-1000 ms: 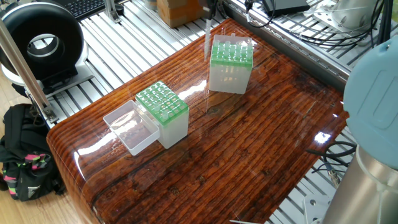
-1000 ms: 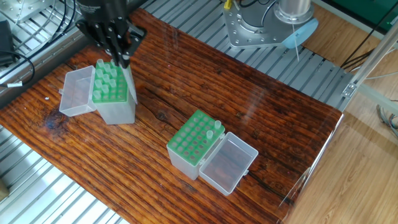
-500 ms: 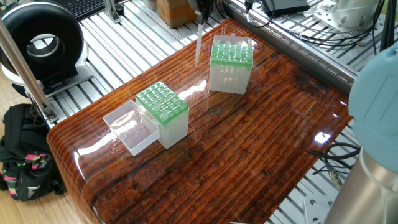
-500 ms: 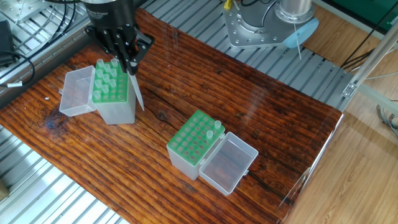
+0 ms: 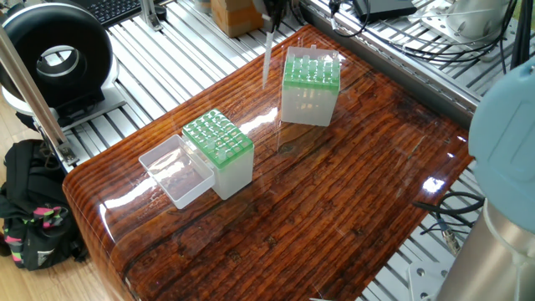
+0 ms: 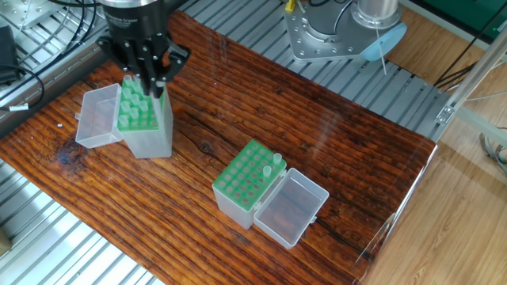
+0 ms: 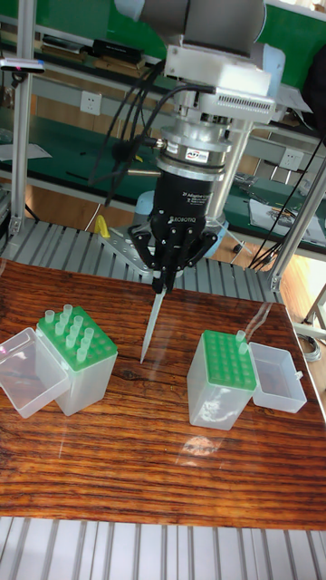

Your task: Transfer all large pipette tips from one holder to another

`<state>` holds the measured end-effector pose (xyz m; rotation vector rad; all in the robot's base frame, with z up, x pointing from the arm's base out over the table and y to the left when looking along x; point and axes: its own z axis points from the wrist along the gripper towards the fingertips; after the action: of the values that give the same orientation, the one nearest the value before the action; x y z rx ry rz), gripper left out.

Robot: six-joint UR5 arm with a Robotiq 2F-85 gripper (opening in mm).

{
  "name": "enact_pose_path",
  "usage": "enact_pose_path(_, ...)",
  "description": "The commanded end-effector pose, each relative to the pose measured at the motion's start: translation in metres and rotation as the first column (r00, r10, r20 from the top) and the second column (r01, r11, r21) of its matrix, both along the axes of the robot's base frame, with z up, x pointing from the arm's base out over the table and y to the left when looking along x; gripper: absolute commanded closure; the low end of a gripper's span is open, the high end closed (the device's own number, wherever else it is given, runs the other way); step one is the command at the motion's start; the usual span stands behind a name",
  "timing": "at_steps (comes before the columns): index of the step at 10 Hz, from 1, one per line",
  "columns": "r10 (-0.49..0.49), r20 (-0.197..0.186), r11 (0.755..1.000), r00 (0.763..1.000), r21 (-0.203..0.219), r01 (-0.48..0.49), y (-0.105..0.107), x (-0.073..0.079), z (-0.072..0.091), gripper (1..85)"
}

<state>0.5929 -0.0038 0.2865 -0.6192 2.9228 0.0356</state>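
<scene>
Black round fan [image 5: 54, 58] and black backpack [image 5: 32, 209] beside the table [image 5: 334, 217]

A glossy dark wooden tabletop [image 5: 334, 201] rests on ribbed aluminium rails [image 5: 175, 58]. At ten o'clock stands a black ring-shaped device [image 5: 54, 58]; a black backpack [image 5: 29, 209] sits on pale wooden floor [image 6: 467, 198]. Green benches [image 7: 54, 136] line the back.

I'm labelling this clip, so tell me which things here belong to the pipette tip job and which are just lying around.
Job:
- gripper, shut on a pipette tip
- fuller tip box
- nearly empty tip box, two tips in it

Lying about:
- black bag
- round black device
- cardboard box
</scene>
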Motion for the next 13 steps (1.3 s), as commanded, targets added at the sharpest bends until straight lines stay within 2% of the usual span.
enact_pose_path(1,-0.039,-0.021,0.999,0.999,0.037,0.04,0.035,0.0,0.026,84.7)
enact_pose_path(3,-0.133,-0.058,0.99,0.989,0.044,0.135,0.08,-0.006,0.05,84.7)
enact_pose_path(5,-0.211,-0.075,0.971,0.975,0.095,0.218,0.127,-0.013,0.059,84.7)
enact_pose_path(7,-0.257,-0.068,0.961,0.964,0.086,0.263,0.148,-0.02,0.045,84.7)
enact_pose_path(8,-0.277,-0.078,0.953,0.958,0.103,0.285,0.162,-0.026,0.037,84.7)
enact_pose_path(11,-0.295,-0.09,0.947,0.951,0.108,0.303,0.175,-0.034,0.029,84.7)
enact_pose_path(13,-0.304,-0.067,0.945,0.95,0.108,0.309,0.181,-0.029,0.018,84.7)
